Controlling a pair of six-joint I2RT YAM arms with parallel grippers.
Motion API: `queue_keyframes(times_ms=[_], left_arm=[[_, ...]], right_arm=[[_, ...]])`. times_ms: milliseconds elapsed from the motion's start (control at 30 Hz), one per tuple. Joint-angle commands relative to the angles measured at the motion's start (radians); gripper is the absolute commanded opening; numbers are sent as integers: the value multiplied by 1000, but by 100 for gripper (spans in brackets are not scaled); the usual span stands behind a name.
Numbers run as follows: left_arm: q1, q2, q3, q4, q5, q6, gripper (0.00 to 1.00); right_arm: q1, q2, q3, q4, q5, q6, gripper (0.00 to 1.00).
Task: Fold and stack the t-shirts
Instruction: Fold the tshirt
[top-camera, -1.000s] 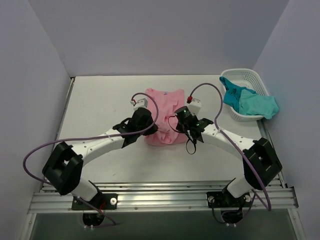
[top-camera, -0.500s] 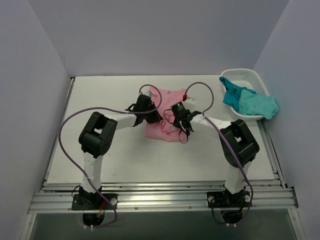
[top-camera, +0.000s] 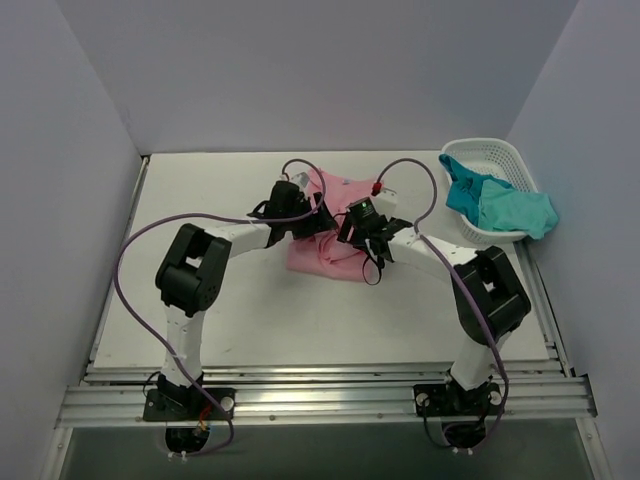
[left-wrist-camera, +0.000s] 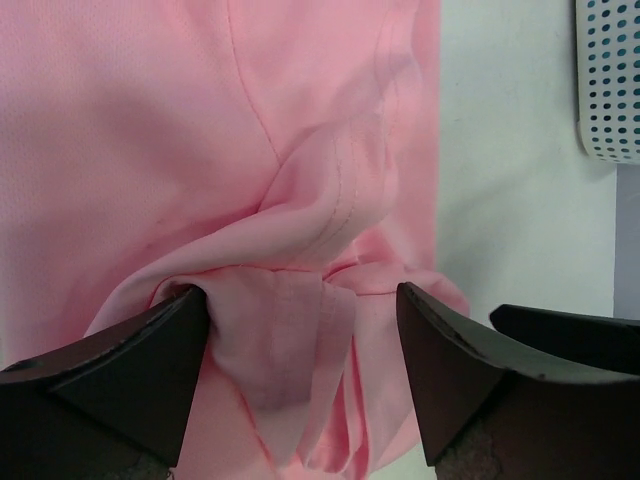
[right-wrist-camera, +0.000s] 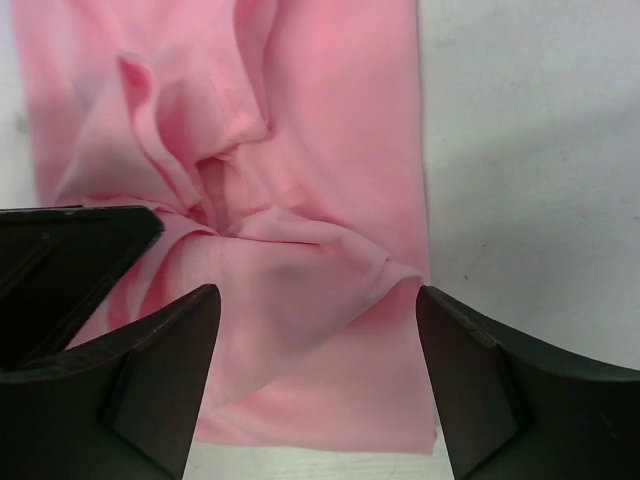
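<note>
White counter (top-camera: 200, 200) fills the walled cell, and the pink t-shirt (top-camera: 318, 258) lies near its middle, partly folded, with both arms reaching over it. Over at the right edge, a white lattice basket (top-camera: 500, 150) holds the teal t-shirts (top-camera: 500, 205), one of them spilling over the near rim.

The left claw (left-wrist-camera: 300, 295) stands open, its jaws spread on either side of a puckered ridge of pink cloth; the fabric brushes the inner face of one finger but nothing is pinched. The right claw (right-wrist-camera: 318, 295) is open too, straddling a similar bunched fold close to the shirt's right edge.

The cloth looks thin, light and completely limp. It holds creases where it has gathered, shows stitched seams, and would likely sag and drag rather than keep any shape when lifted. It is not fragile, and its knit surface should give a fair grip.

A hold in the middle would probably only pull up a peak. Better holds seem to be a hem or a seamed edge, one corner per claw, pinching through both layers so the fold travels flat.
</note>
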Motion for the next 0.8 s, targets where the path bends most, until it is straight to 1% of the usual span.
queue_keyframes(times_ms=[0, 33, 133, 333, 433, 600, 767], left_arm=[[9, -93, -5, 12, 7, 36, 83], [9, -99, -4, 7, 5, 37, 87], [12, -116, 7, -6, -5, 39, 88], [29, -125, 25, -14, 5, 24, 89], [49, -125, 30, -14, 30, 21, 89], [89, -121, 26, -11, 51, 16, 89], [147, -163, -37, 24, 77, 2, 89]], right_arm=[[16, -121, 51, -35, 44, -4, 75], [22, -130, 59, -33, 44, -4, 75], [70, -135, 102, -42, 50, -4, 75], [160, -38, 217, -64, 44, 10, 72], [205, 16, 220, -36, 24, 27, 70], [237, 36, 191, -4, 17, 48, 66], [274, 80, 185, 4, 20, 61, 62]])
